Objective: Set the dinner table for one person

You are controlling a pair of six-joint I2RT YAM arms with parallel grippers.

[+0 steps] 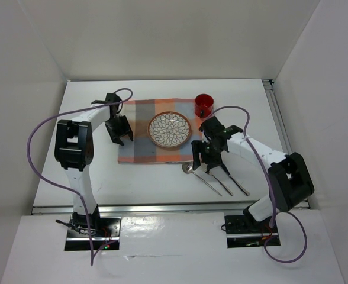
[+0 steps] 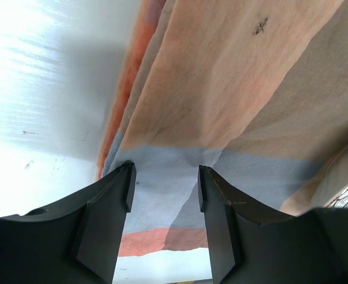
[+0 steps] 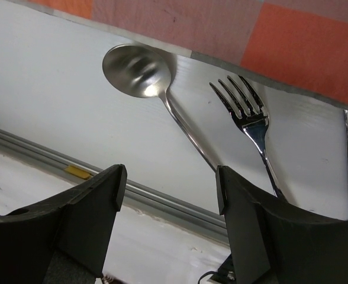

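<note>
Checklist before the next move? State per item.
1. left gripper jaws part-closed at the placemat's left edge: ok.
2. right gripper empty, jaws open above the spoon handle: ok.
3. Placemat lying flat: not ok, folds run along its left edge.
4. plate fully on the placemat: ok.
5. Spoon and fork apart on the dinner table, off the placemat: ok; the spoon bowl sits right at the cloth edge.
6. Type of the third utensil beside the fork: knife.
</note>
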